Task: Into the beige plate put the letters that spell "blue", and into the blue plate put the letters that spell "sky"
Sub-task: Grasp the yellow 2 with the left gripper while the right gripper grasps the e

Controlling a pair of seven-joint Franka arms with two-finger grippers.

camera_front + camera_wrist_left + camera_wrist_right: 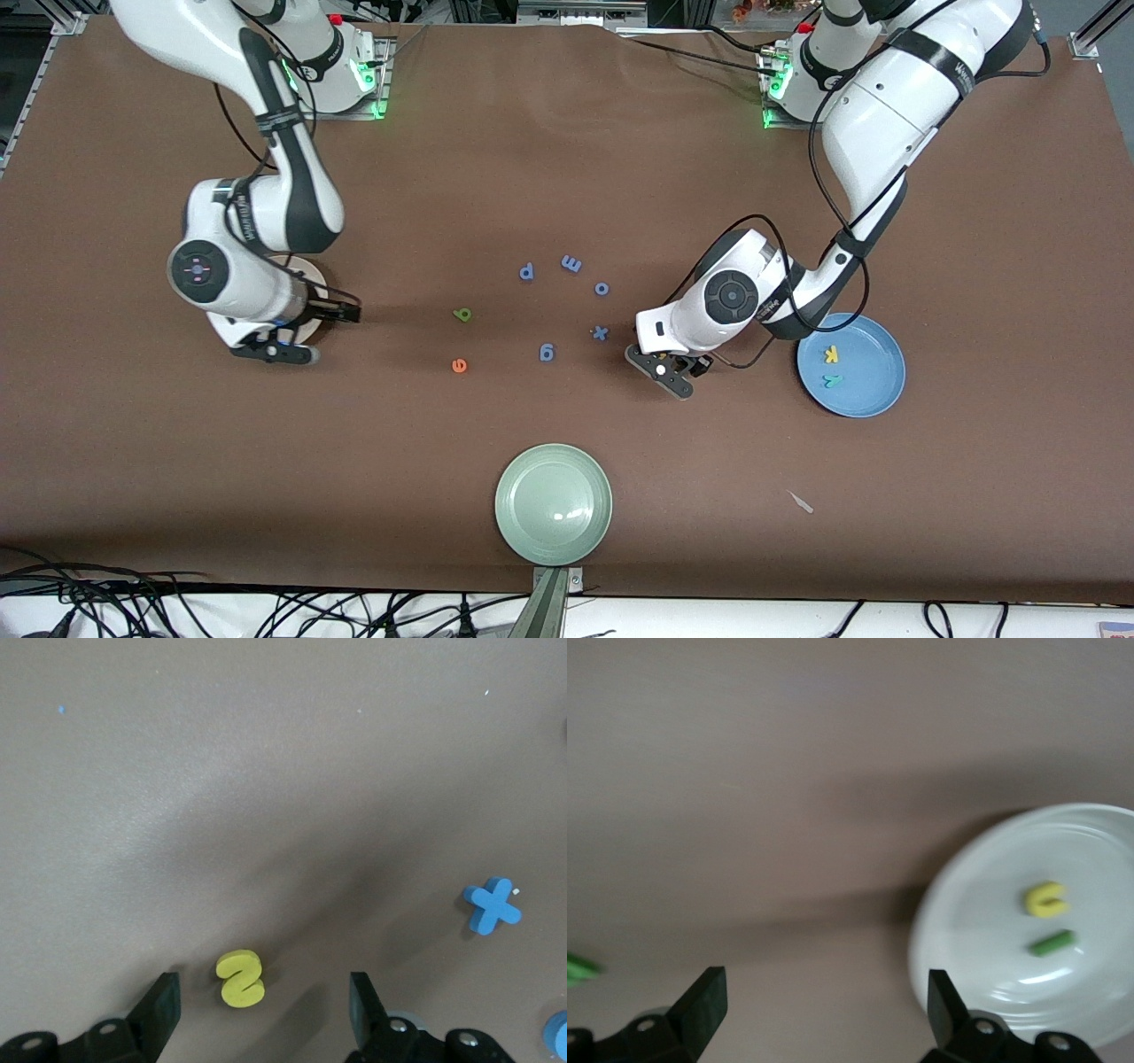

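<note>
**Plates**
- Pale green plate (554, 503): you are taking this as the landmark. It is lying nearest the front camera and holding no letters.
- The blue plate (864, 394): a round, shallow, light blue plate. It is lying farther from the camera than the pale green plate, toward the left arm's end of the table.
- The beige plate (983, 930): a round, shallow, cream plate. It is lying farther than the pale green plate, toward the right arm's end, and the right arm is covering most of it in the front view.

**Claws**
- Left gripper (263, 1001): it is hanging low over the table, farther than the pale green plate and toward the blue plate. You are seeing its jaws spread apart, one on each side of the yellow s, and neither is touching it.
- Right gripper (824, 992): it is hanging over the table just beside the beige plate's rim. Its jaws are standing wide and gripping nothing.

**Letters (all farther than the pale green plate)**
- The letters that spell "sky": the yellow k (831, 354) and teal y (833, 381) are lying in the blue plate. The yellow s (240, 978) is lying flat on the table.
- The letters that spell "blue": the yellow u (1046, 899) and the dark green, stick-like l (1052, 943) are lying in the beige plate. The light green b (462, 314) and orange e (458, 365) are lying on the table.
- Blue p (527, 271), m (571, 263), o (601, 288), x (600, 333) and g (547, 353): these are lying loose on the table.
</note>
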